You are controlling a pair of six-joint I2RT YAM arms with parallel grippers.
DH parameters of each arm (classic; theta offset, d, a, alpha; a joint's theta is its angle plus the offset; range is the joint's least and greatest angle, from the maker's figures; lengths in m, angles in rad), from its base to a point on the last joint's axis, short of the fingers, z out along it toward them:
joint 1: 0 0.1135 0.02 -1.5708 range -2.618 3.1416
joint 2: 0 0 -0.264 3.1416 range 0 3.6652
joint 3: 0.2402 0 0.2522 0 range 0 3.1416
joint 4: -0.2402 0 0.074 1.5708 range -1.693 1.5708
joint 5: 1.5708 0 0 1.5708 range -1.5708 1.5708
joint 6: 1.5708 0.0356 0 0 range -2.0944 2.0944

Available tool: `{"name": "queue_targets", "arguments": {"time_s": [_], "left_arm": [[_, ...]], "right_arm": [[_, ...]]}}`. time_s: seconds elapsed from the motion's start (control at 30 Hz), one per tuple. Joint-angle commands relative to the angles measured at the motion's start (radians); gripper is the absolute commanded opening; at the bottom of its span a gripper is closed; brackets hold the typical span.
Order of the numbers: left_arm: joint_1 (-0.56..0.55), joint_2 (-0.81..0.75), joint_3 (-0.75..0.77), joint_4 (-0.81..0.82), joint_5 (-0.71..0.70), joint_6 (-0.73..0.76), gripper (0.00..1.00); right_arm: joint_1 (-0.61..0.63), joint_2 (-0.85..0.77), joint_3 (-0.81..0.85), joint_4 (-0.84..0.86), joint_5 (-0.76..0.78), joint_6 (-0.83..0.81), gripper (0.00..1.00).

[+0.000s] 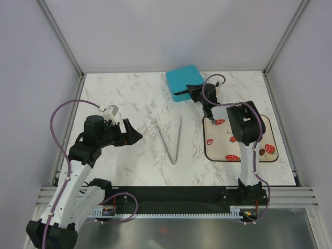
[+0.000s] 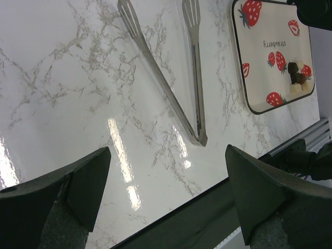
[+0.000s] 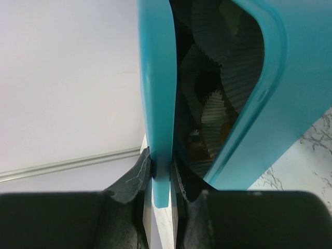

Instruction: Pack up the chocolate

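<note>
- Clamping a thin teal edge of the square box [image 1: 181,80], the right end effector [image 3: 161,168] has its fingers pressed narrowly on either side of it. Grey pleated paper cups [image 3: 218,104] show inside.
- The left end effector [image 2: 167,150] hangs wide and holds nothing above the marble desk [image 2: 62,78], near the metal tongs [image 2: 198,136].
- The chocolate [image 2: 296,79], dark and whitish pieces, sits clustered at one edge of the strawberry-print tray [image 2: 254,41], outside the box.

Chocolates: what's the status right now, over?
Left gripper open, empty, near tongs. Right gripper shut on teal box lid. Chocolates unpacked on strawberry tray. Nothing seen blocking.
</note>
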Motion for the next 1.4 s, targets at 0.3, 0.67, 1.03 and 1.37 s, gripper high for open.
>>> {"name": "queue_targets", "arguments": {"time_s": [0.3,0.67,1.03,1.37], "left_arm": [[-0.002,0.000,-0.002,0.035,-0.013,0.028,1.00],[-0.003,0.022,0.000,0.034,-0.007,0.029,1.00],[-0.002,0.017,0.000,0.034,-0.007,0.028,1.00],[-0.003,0.016,0.000,0.034,-0.006,0.028,1.00]], "right_arm": [[-0.016,0.046,0.006,0.193,0.030,-0.027,0.00],[-0.033,0.097,0.052,0.360,-0.059,-0.015,0.00],[-0.041,0.089,0.046,0.383,-0.088,-0.015,0.00],[-0.039,0.094,-0.001,0.372,-0.119,0.020,0.00]]}}
